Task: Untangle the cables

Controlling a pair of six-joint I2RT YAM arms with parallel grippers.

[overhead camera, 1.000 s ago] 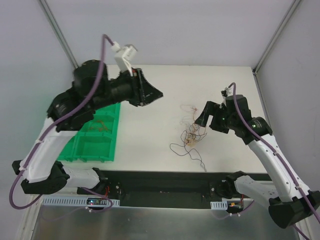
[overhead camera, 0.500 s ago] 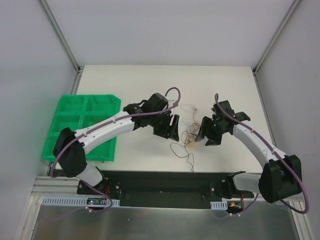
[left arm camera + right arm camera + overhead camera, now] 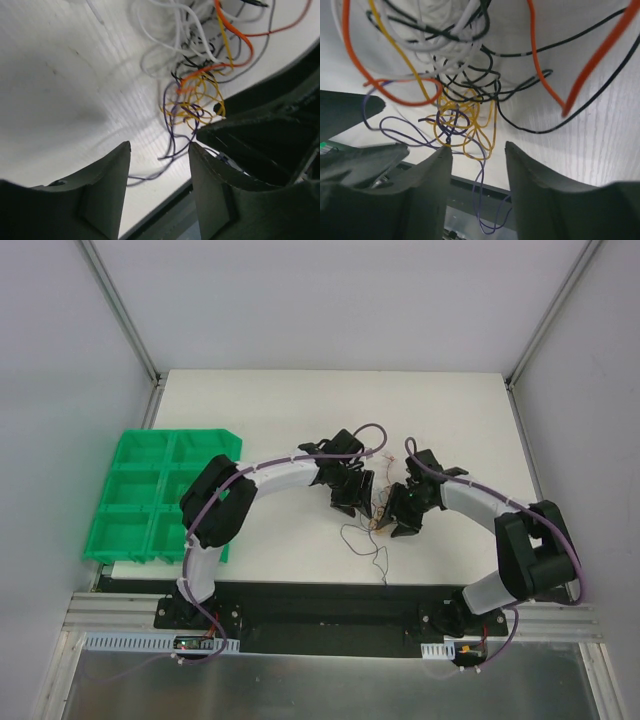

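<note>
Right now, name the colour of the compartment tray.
The tray is green, clearest in the top external view.

Seen from above, the tangle of hair-thin curly black, orange, yellow, purple and white cables (image 3: 379,510) is mostly hidden between the left arm's jaws and the right arm's jaws. Its strands are too fine to tell apart there. In both wrist views the tangle is cut off by the upper edge. The nearest orange strand (image 3: 600,62) is blurred.

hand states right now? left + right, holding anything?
Left hand: open at the edge of the cables, gripping nothing.
Right hand: open, loose strands cross its gap, nothing clamped.
</note>
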